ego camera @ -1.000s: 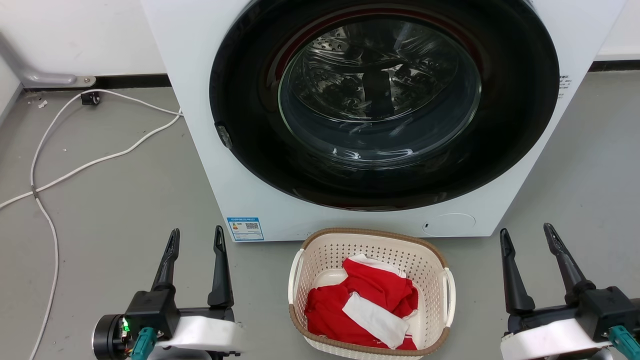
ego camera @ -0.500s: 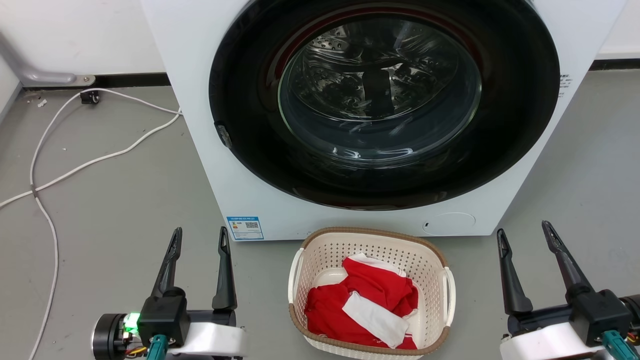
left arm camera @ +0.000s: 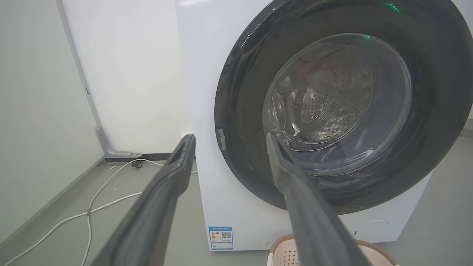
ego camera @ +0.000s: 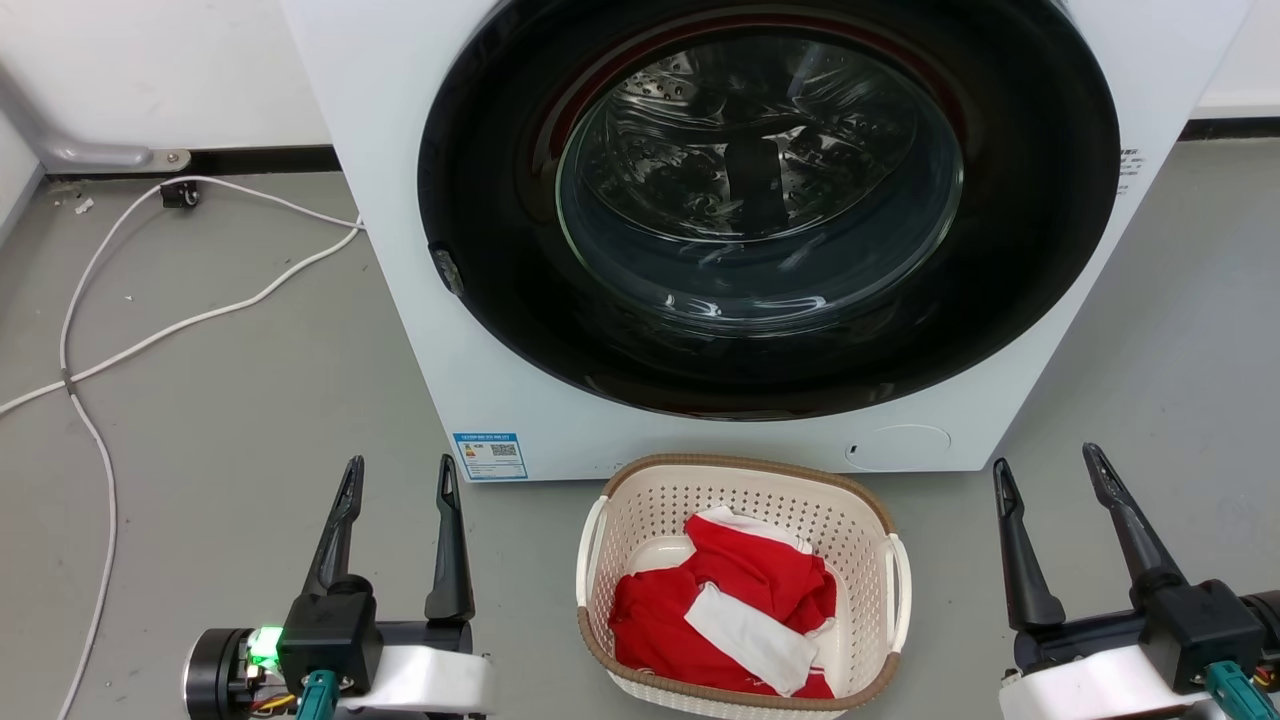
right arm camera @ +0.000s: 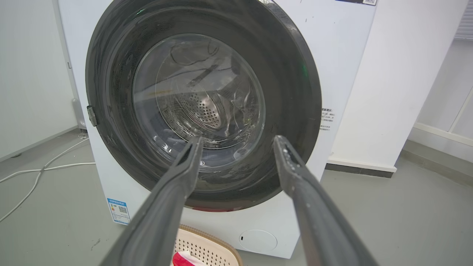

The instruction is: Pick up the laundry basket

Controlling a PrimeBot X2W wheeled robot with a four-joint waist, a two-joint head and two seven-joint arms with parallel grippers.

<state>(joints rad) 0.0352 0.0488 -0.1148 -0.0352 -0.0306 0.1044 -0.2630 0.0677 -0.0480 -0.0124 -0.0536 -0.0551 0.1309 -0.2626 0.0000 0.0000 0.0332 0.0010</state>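
Very little has changed in the last half second. Both arms sit almost exactly where they were, so I judge the reach for the handles has not really begun. The left end effector [ego camera: 399, 462], lower left in the head view, and the right end effector [ego camera: 1044, 457], lower right, both have their fingers spread wide and empty, pointing up the frame at the washing machine [ego camera: 400, 300]. The laundry basket [ego camera: 745, 466] rests on the floor [ego camera: 220, 400] at bottom centre, between them and well apart from each, with a red and white garment [ego camera: 750, 585] inside. Compared with a second ago, the left wrist has rolled a little and its fingers have edged right, while the right fingers have edged left. The basket has not moved.
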